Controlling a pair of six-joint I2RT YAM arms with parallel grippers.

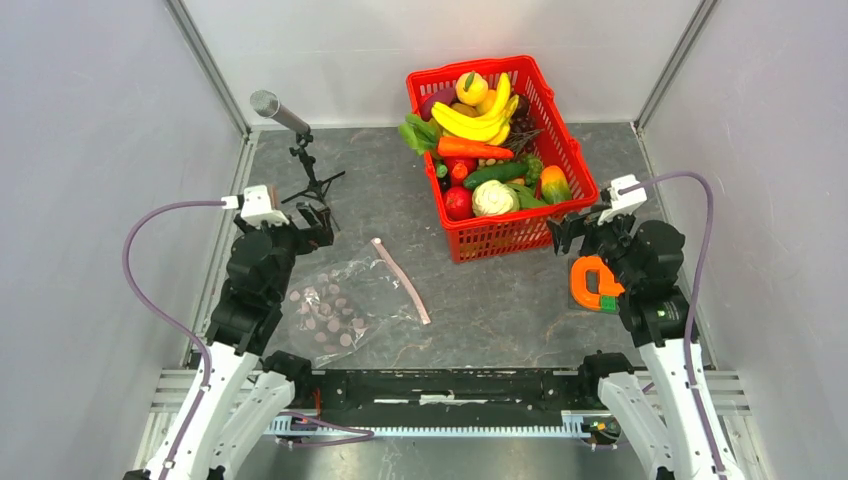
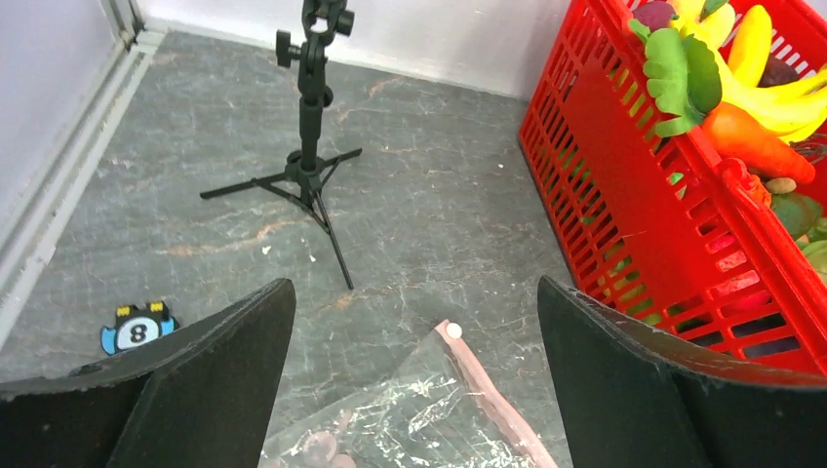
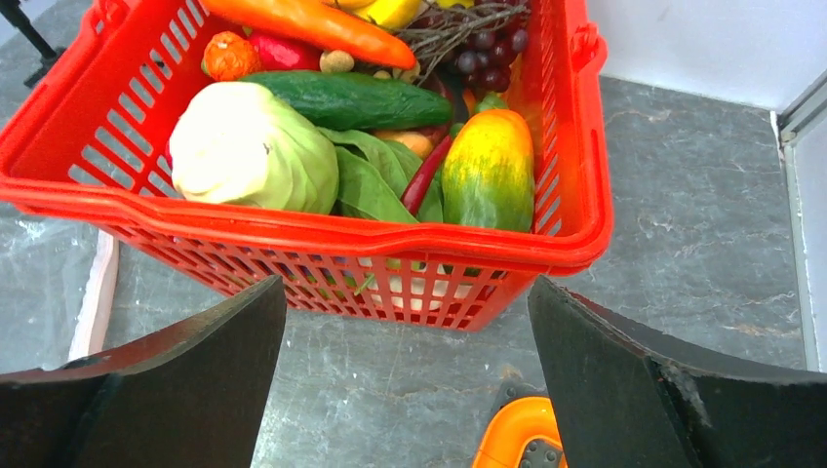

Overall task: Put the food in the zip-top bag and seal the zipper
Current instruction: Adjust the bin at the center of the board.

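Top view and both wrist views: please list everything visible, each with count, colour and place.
basket: one, red, far right of the table
banana bunch: one, yellow, far end of the basket
carrot: one, orange, just nearer than the bananas
cucumber: one, green, middle of the basket
cauliflower: one, white-green, near end of the basket
round fruit: one, red, left of the cauliflower
other food: several, mixed colours, same basket
zip-top bag: one, clear with pinkish dots, flat, near left
zipper: one, pale pink, bag edge facing the basket
tripod: one, black, far left
clamp: one, orange, near right
number sticker: one, blue and black, left edge
left gripper: one, black, open, over the bag
right gripper: one, black, open, facing the basket
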